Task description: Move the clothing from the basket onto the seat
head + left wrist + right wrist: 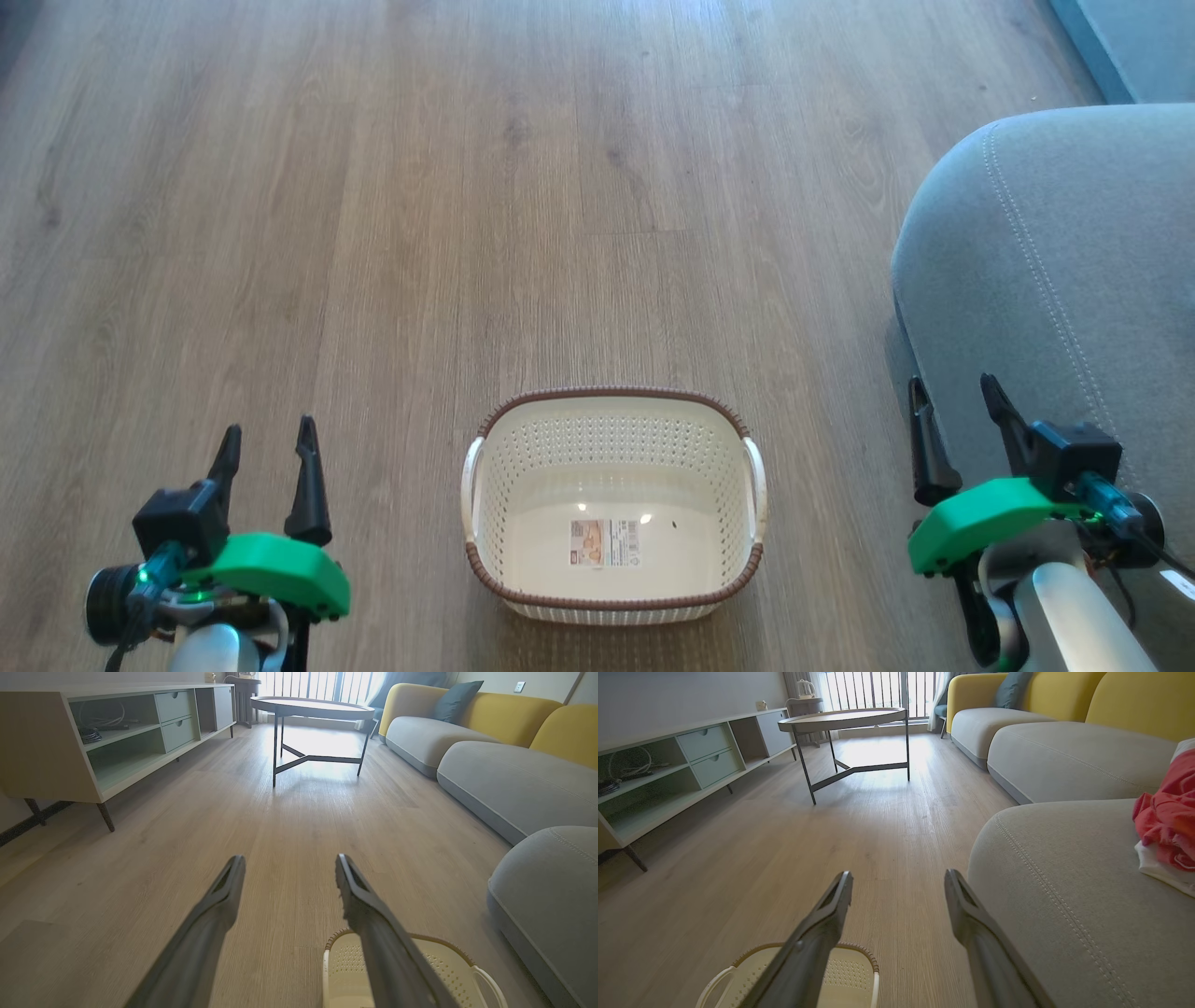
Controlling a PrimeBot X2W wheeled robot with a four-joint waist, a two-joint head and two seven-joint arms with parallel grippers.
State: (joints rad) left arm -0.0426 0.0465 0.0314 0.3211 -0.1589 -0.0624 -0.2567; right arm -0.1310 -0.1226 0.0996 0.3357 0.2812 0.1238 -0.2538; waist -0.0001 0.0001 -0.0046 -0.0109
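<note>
The cream basket (611, 439) with its brown rim stands on the wood floor between my arms, holding nothing but a label on its base. In the right wrist view, red and white clothing (1167, 826) lies bunched on the grey seat (1064, 877) at the right edge. The seat (1055, 280) rises at the right in the head view. My left gripper (268, 441) is open over bare floor, left of the basket. Over the seat's near corner my right gripper (954, 390) stands open, nothing between its fingers. Both wrist views catch the basket (444, 961) (850, 970) at the bottom.
A round metal-legged coffee table (313, 709) stands ahead across the floor. A low pale media cabinet (117, 732) runs along the left. More grey sofa cushions (514, 784) with yellow backs line the right side.
</note>
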